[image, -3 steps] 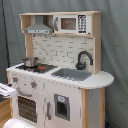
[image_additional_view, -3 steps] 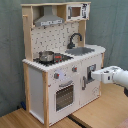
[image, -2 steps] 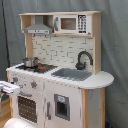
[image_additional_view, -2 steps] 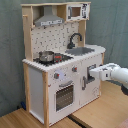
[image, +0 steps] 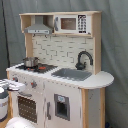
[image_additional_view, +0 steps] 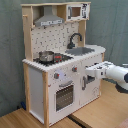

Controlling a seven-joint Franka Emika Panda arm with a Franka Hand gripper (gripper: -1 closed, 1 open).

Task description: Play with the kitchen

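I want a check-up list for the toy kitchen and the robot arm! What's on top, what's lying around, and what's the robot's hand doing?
Surface: wooden table under the kitchen, seen in the second exterior view.
Job's things: kitchen standing upright; pot on the stovetop; grey sink with black faucet; oven door closed; microwave and hood on top.
Clutter: nothing seen.
Grippers: gripper is at the kitchen's front panel beside the oven, below the sink; whether the jaws are open cannot be told.
Cables: nothing seen.
Surroundings: grey curtain behind.
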